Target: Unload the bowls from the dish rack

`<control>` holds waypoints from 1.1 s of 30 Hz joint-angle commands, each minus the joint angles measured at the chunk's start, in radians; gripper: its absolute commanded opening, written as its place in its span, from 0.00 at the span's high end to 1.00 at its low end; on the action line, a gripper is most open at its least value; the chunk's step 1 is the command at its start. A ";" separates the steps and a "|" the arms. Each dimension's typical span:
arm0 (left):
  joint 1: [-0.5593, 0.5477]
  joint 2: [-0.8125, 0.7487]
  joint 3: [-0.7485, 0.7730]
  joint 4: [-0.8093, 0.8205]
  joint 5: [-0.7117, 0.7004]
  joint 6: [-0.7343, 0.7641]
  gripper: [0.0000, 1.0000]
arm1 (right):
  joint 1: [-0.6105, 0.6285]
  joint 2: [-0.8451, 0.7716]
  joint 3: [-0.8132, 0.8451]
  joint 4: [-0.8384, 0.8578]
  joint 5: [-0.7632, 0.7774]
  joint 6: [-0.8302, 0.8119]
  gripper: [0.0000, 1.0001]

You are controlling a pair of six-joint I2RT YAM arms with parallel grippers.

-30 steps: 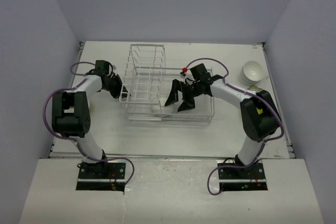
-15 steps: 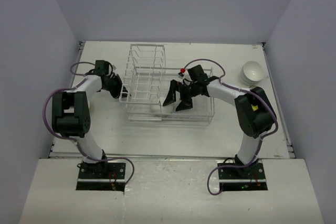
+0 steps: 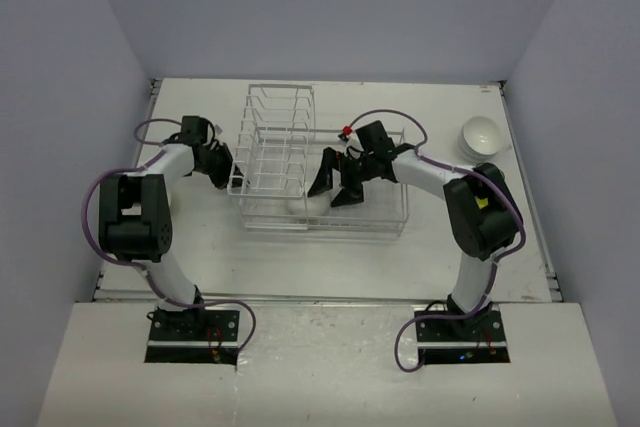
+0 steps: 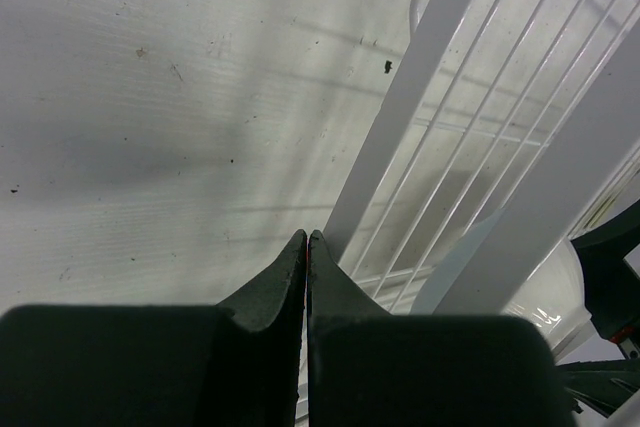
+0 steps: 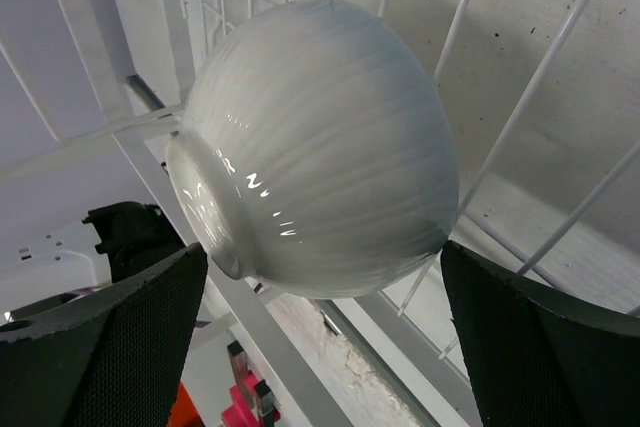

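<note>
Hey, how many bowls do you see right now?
2 clearly: a white bowl in the rack, inside the open right gripper; a second bowl on the table far right, seemingly topping a stack, so more may be hidden.

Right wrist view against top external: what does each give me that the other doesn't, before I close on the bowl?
Only right wrist: the bowl close up, tipped on its side with its foot ring facing left, and the right gripper open, a finger low at each side of it. Only top external: a stack of white bowls at far right. Both: rack wires, both grippers and the bowl, which from above is only a small white patch.
</note>
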 commanded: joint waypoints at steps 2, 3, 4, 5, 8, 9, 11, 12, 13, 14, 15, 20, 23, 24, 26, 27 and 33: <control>-0.004 -0.003 -0.016 0.012 0.072 0.024 1.00 | 0.015 0.008 0.078 0.002 0.004 0.004 0.02; -0.004 -0.003 -0.019 0.012 0.074 0.027 1.00 | 0.018 0.010 0.102 -0.010 0.011 -0.005 0.02; -0.004 -0.004 -0.019 0.013 0.075 0.027 1.00 | 0.022 0.007 0.112 -0.024 0.012 -0.005 0.02; -0.004 -0.004 -0.022 0.015 0.075 0.026 1.00 | 0.024 0.007 0.122 -0.022 0.006 -0.001 0.02; -0.004 -0.003 -0.023 0.021 0.077 0.024 1.00 | 0.032 0.026 0.150 -0.024 -0.012 0.013 0.03; -0.004 -0.004 -0.023 0.022 0.080 0.023 1.00 | 0.038 0.031 0.164 -0.036 -0.008 0.005 0.03; -0.004 -0.001 -0.020 0.025 0.084 0.023 1.00 | 0.052 0.028 0.179 -0.084 0.024 -0.019 0.03; -0.004 -0.001 -0.019 0.025 0.084 0.023 1.00 | 0.058 0.025 0.184 -0.091 0.040 -0.024 0.03; -0.004 -0.001 -0.016 0.024 0.084 0.023 1.00 | 0.059 0.022 0.181 -0.090 0.034 -0.024 0.03; -0.004 0.000 -0.016 0.025 0.084 0.023 1.00 | 0.059 0.023 0.173 -0.084 0.021 -0.016 0.03; -0.004 0.002 -0.017 0.027 0.086 0.021 1.00 | 0.059 0.027 0.170 -0.079 0.014 -0.012 0.03; -0.004 0.005 -0.016 0.036 0.090 0.015 1.00 | 0.068 0.057 0.173 -0.067 -0.005 0.005 0.04; -0.004 0.010 -0.013 0.035 0.090 0.015 1.00 | 0.075 0.071 0.165 -0.036 -0.031 0.027 0.06; -0.004 0.010 -0.014 0.033 0.090 0.015 1.00 | 0.076 0.077 0.170 -0.036 -0.034 0.030 0.08; -0.004 0.010 -0.016 0.038 0.090 0.012 1.00 | 0.079 0.102 0.182 -0.019 -0.057 0.036 0.09; -0.004 0.010 -0.016 0.038 0.090 0.014 1.00 | 0.081 0.112 0.187 -0.016 -0.057 0.036 0.10; -0.004 0.011 -0.017 0.038 0.089 0.012 1.00 | 0.088 0.155 0.247 -0.016 -0.083 0.041 0.11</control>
